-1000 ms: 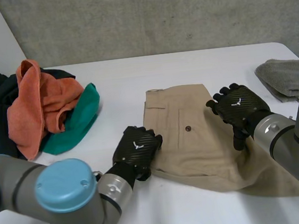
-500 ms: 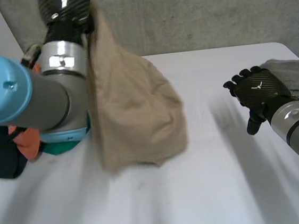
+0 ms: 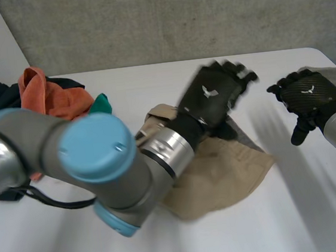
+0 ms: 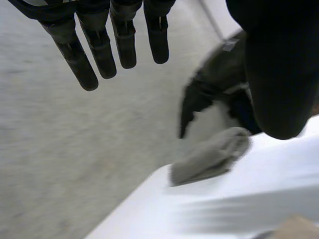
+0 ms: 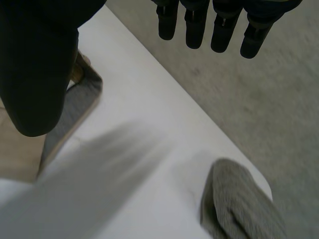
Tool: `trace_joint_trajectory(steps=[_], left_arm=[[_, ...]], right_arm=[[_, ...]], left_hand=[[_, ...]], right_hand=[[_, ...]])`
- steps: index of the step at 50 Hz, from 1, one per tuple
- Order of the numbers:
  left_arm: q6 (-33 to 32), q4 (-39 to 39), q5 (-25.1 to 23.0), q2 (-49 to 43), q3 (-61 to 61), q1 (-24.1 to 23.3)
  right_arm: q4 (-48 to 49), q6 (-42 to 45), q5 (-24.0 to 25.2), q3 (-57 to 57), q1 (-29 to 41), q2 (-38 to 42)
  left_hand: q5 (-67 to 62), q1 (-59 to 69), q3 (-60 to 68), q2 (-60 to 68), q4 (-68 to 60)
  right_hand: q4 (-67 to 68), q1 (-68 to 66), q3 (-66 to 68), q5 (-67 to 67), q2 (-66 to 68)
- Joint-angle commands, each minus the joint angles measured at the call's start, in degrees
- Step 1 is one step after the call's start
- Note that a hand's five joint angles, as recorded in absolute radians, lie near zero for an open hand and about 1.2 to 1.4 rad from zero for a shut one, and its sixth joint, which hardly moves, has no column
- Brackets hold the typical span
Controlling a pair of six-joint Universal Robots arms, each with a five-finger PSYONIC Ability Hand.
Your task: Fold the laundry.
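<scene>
Fingers (image 4: 102, 52) of left hand (image 3: 211, 94) spreading straight, gripping nothing, hovering over crumpled tan cotton trousers (image 3: 232, 167) lying mid white table (image 3: 181, 76). Right hand (image 3: 306, 96) hanging at trousers' 3 o'clock, fingers (image 5: 198, 30) relaxed, empty. Grey cloth (image 5: 239, 204) lying beyond; orange-green-dark clothes heap (image 3: 44, 94) sitting at 9 o'clock.

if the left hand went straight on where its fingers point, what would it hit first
Likely nothing near: the left black hand points past the white table toward the grey concrete wall. The right black hand sits thumb-side, depth unclear.

Grey concrete wall (image 3: 174, 17) behind white table (image 3: 152, 85)
</scene>
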State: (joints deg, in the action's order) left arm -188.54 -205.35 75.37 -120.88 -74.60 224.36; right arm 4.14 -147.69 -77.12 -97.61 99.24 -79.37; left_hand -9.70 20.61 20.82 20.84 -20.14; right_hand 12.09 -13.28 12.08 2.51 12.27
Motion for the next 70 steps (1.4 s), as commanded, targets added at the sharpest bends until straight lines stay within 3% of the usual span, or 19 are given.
trace_joint_trajectory(steps=[1, 4, 8, 14, 20, 28, 32, 39, 41, 46, 47, 48, 51, 54, 61, 66, 70], left_arm=[[-0.2, 6.3, 12.3, 12.9, -6.9, 4.2], [-0.2, 11.3, 16.9, 18.5, -14.7, 4.8], [0.3, 16.5, 19.5, 20.2, -21.1, 4.8], [2.9, 22.1, 20.4, 19.6, -28.1, 4.2], [11.8, 22.4, 19.6, 15.3, -29.4, 4.8], [13.1, 17.5, 19.8, 9.4, -26.1, 4.8], [13.0, 14.0, 19.9, 7.4, -24.6, 4.8], [12.9, 12.2, 20.3, 4.3, -22.0, 4.3], [12.9, 12.2, 20.5, 4.3, -21.7, 4.3], [12.9, 12.3, 20.5, 5.1, -20.9, 4.6], [12.9, 12.6, 20.5, 5.4, -20.2, 4.6], [12.9, 12.7, 20.5, 5.5, -19.9, 4.7], [12.9, 13.7, 20.4, 8.0, -18.6, 4.8], [12.2, 15.9, 20.3, 12.8, -17.5, 4.9], [5.9, 25.2, 19.7, 22.4, -11.2, 4.9], [-0.8, 34.3, 19.7, 25.7, -4.3, 4.4], [-5.7, 39.4, 19.7, 25.7, 0.4, 4.4]], right_arm=[[-1.2, 6.4, 10.4, -0.3, 0.1, -2.7], [-4.1, 8.9, 12.8, -0.4, 0.2, -2.6], [-9.8, 11.0, 14.2, -0.7, 0.5, -1.1], [-10.9, 19.4, 13.8, -0.1, 0.9, 7.0], [-8.6, 23.6, 13.7, 0.9, 1.0, 11.3], [-1.6, 23.4, 13.8, 1.7, 0.8, 15.9], [-0.1, 23.3, 13.9, 2.2, 0.8, 17.5], [-0.1, 23.0, 14.0, 2.5, 1.0, 19.3], [0.0, 23.0, 14.1, 2.4, 1.0, 19.4], [0.3, 23.0, 14.5, 2.7, 1.0, 20.6], [0.3, 22.9, 14.5, 2.8, 1.0, 20.6], [0.7, 22.7, 14.5, 3.3, 1.0, 20.7], [1.7, 21.1, 14.4, 3.7, 0.7, 20.5], [2.3, 16.6, 14.4, 3.9, 0.3, 18.0], [-1.1, 8.1, 13.4, 5.7, 0.0, 0.6], [-16.0, 8.6, 10.4, 14.0, -2.2, -13.1], [-27.7, 9.3, 10.0, 19.4, -7.0, -16.8]], left_hand=[[-1.3, 0.4, 0.2, 0.1, -0.8], [-3.4, 2.5, 2.3, 2.3, -3.0], [-10.5, 9.6, 9.4, 9.4, -10.1], [-14.4, 13.5, 13.3, 13.3, -14.0], [-13.9, 13.0, 12.8, 12.8, -13.5], [-14.6, 13.7, 13.4, 13.4, -14.1], [-25.0, 24.1, 23.8, 23.8, -24.5], [-60.2, 59.3, 59.1, 59.1, -59.8], [-60.3, 59.4, 59.2, 59.2, -59.9], [-60.3, 59.4, 59.2, 59.2, -59.9], [-60.3, 59.4, 59.2, 59.2, -59.9], [-60.3, 59.4, 59.2, 59.2, -59.9], [-60.3, 59.4, 59.2, 59.2, -59.9], [-60.3, 59.4, 59.2, 59.2, -59.9], [-60.3, 59.4, 59.2, 59.2, -59.9], [-60.3, 59.4, 59.2, 59.2, -59.9], [-60.3, 59.4, 59.2, 59.2, -59.9]], right_hand=[[-2.1, 3.3, -2.1, -2.5, -2.3], [-2.1, 3.3, -2.1, -2.5, -2.3], [4.5, -3.3, 4.5, 4.1, 4.4], [14.3, -13.1, 14.3, 13.9, 14.1], [14.3, -13.1, 14.3, 13.9, 14.1], [17.7, -16.5, 17.7, 17.2, 17.5], [20.0, -18.8, 20.0, 19.6, 19.8], [20.9, -19.7, 20.9, 20.5, 20.7], [21.9, -20.7, 21.9, 21.5, 21.7], [39.1, -38.0, 39.2, 38.7, 39.0], [47.9, -46.7, 47.9, 47.4, 47.7], [67.7, -66.5, 67.7, 67.3, 67.5], [67.9, -66.7, 67.9, 67.5, 67.7], [67.9, -66.7, 67.9, 67.5, 67.7], [67.9, -66.7, 67.9, 67.5, 67.7], [67.9, -66.7, 67.9, 67.5, 67.7], [67.9, -66.7, 67.9, 67.5, 67.7]])
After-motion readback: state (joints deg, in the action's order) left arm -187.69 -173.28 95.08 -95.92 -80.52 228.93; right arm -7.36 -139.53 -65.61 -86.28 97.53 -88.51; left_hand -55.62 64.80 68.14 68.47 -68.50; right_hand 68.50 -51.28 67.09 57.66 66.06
